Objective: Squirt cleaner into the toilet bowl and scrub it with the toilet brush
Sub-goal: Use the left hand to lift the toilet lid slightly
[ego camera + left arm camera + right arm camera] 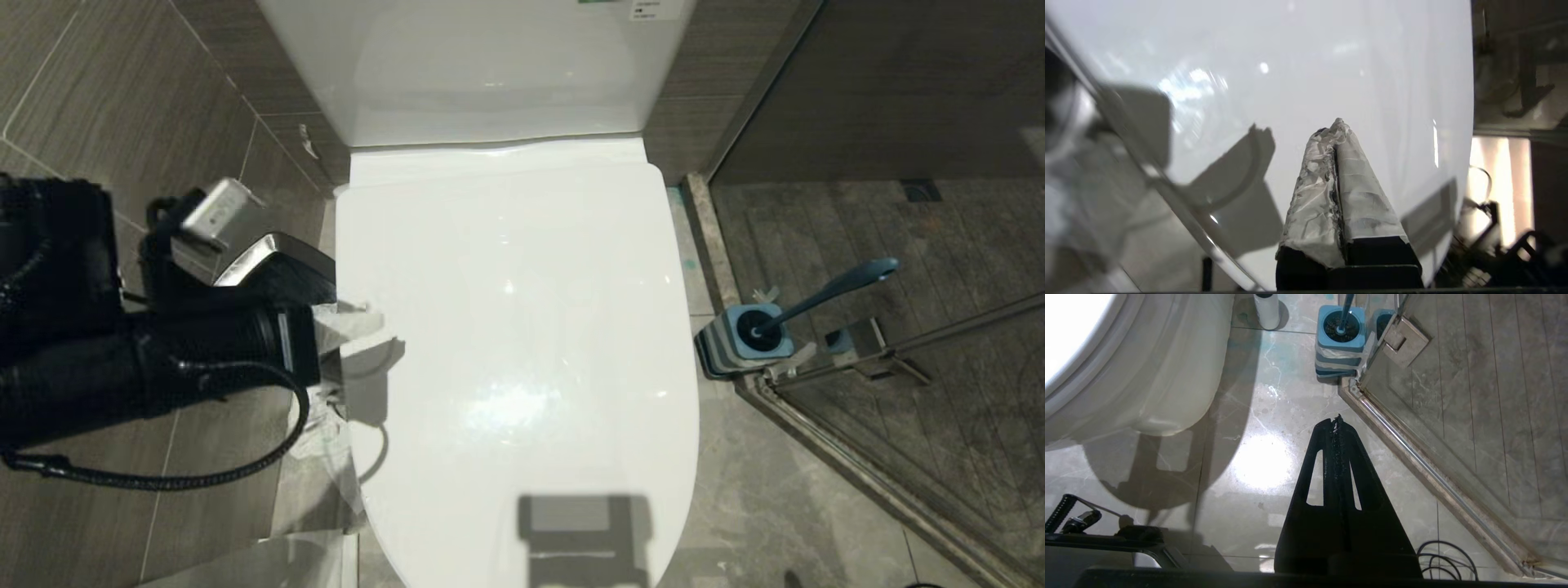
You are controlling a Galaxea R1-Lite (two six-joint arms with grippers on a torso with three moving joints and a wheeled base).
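The toilet bowl (pixel 506 327) fills the middle of the head view with its white lid down, so its inside is hidden. My left gripper (pixel 380 335) reaches in over the lid's left edge. In the left wrist view the left gripper (pixel 1337 124) has white-wrapped fingers (pixel 1363 196) pressed together, shut on nothing, just above the glossy lid (pixel 1298 61). The toilet brush (pixel 824 292) leans in its light-blue-topped holder (pixel 747 339) on the floor right of the toilet. My right gripper (pixel 1337 418) hangs shut and empty over the floor, short of the holder (pixel 1341 330). The cleaner is out of view.
A chrome-rimmed waste bin (pixel 273 261) stands left of the toilet, under my left arm. A glass shower door with a metal hinge (pixel 857 339) and a floor rail (pixel 1433 477) lies right of the brush holder. A white cylinder (pixel 1267 312) stands on the floor between the bowl's base (pixel 1147 375) and the brush holder.
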